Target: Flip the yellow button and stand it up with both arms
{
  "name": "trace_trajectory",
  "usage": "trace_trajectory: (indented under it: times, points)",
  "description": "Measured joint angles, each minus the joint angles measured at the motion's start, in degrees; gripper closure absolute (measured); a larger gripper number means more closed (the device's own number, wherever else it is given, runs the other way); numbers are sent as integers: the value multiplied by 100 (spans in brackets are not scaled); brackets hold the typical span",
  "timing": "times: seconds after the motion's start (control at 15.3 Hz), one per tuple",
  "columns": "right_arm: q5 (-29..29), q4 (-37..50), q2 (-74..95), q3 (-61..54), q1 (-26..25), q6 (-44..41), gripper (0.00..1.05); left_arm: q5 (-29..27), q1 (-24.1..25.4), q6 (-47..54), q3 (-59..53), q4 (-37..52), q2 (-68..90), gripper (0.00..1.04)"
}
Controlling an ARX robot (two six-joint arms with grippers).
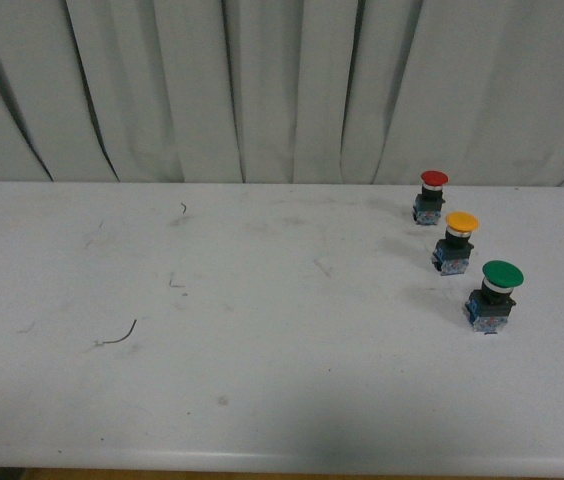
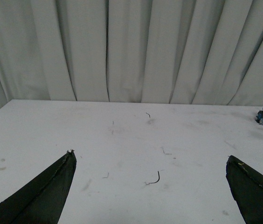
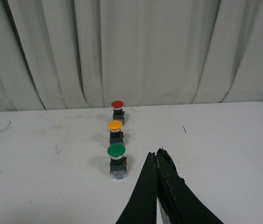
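Dim even light, soft shadows, slight grain.

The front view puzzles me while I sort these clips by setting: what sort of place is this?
Probably a robot test bench, not a home: a bare white table, a pale curtain as backdrop, and only three push-buttons, red button, yellow button and green button, standing in a row.

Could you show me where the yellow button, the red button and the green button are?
yellow button (image 1: 461,221): front view, on its round cap.
red button (image 1: 434,178): front view, on its cap.
green button (image 1: 502,274): front view, on its wide cap.
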Motion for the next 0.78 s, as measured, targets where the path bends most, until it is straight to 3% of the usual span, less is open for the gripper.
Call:
trace_trajectory:
  times: [0.26, 0.39, 0.78]
  points:
    - [0, -295, -282, 0, 0, 0, 103, 0, -2, 2, 0, -2, 0, 7]
    - [2, -1335, -1156, 2, 0, 0, 103, -4, 0, 2, 0, -2, 0, 7]
    - [13, -1316, -1250, 2, 0, 0, 103, 0, -2, 2, 0, 0, 0, 7]
